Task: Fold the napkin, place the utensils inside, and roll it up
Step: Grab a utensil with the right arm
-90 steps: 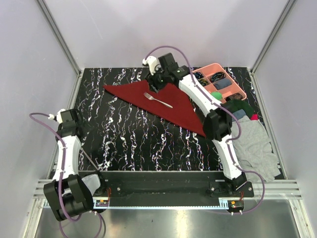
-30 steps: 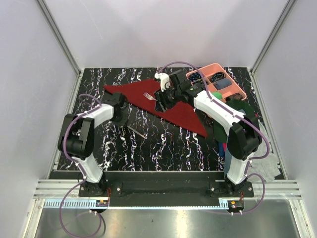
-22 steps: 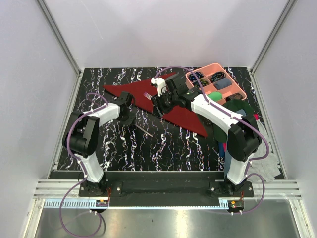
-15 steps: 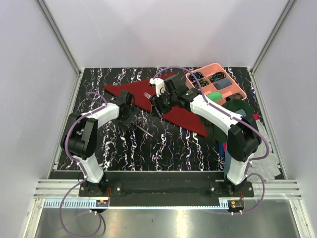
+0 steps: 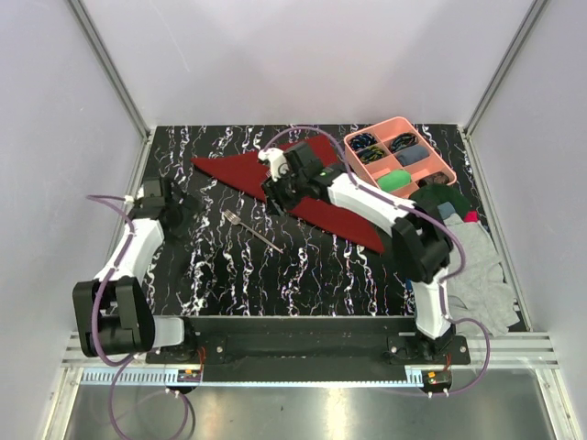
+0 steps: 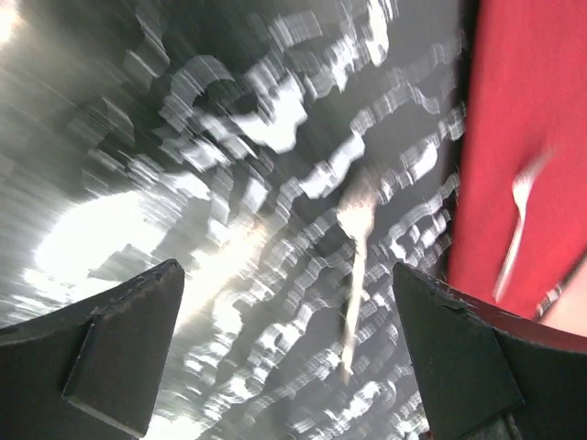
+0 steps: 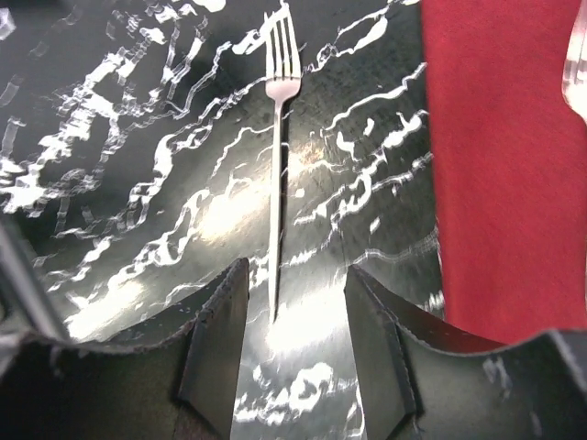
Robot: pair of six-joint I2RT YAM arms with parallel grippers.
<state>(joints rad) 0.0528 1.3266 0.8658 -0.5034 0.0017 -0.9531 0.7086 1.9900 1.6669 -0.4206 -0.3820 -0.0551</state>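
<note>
Napkin (image 5: 234,170), dark red and folded into a long triangle, lies on the far half of the black, white-veined surface (image 5: 303,266), one tip pointing left and the other running toward the near right. A fork (image 5: 253,233) lies slantwise on the bare surface just in front of the napkin's near edge, apart from the cloth. The left wrist view, though blurred, shows a second fork (image 6: 515,234) resting on the red cloth. The only markings are on a finely marked strip (image 5: 303,377) along the near rail, too small to read. The left arm (image 5: 138,252) runs from its base at the near left corner up along the left edge and bends inward at the wrist. Its tool (image 6: 286,270) points toward the fork on the surface and stands wide open, with nothing between its fingers (image 6: 119,339). The right arm (image 5: 367,202) rises from its base to an elbow on the right, and its forearm reaches far and left across the napkin. Its tool (image 7: 298,270) hangs over the napkin's near edge, partly open and holding nothing. The handle of the fork on the surface shows below, between the two fingers. A pink compartment tray (image 5: 447,174) sits at the far right, with a pile of clothes (image 5: 472,266) in front of it.
</note>
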